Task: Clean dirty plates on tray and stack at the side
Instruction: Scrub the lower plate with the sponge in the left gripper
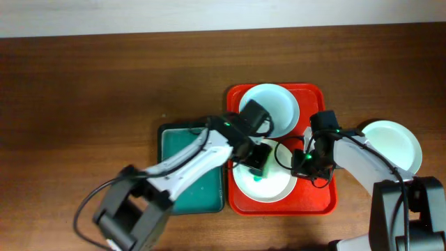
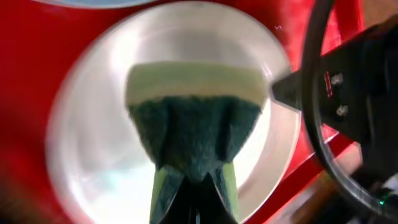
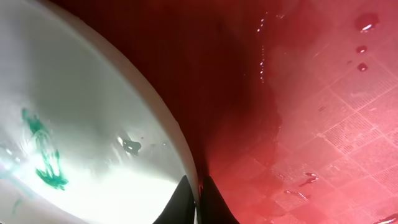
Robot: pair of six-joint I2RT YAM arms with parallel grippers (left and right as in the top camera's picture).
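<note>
We see our left tool (image 2: 194, 194) pinching a sponge (image 2: 194, 118) over the near plate (image 1: 265, 187) on the tray (image 1: 323, 199), our right tool (image 3: 198, 198) pinching that plate's rim, a far plate (image 1: 275, 108) behind it, and a third plate (image 1: 394, 143) on the desk (image 1: 83, 104) to the right.

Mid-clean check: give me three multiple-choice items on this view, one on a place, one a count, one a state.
1. Where is the lone plate? A right of the tray; B left of it; C stacked on another.
2. Plates on the tray? A one; B two; C three.
3. The left gripper holds: A nothing; B a sponge; C a plate.
A, it sits on the table past the tray's right edge; B, far plate and smeared plate; B, shut on the sponge.
</note>
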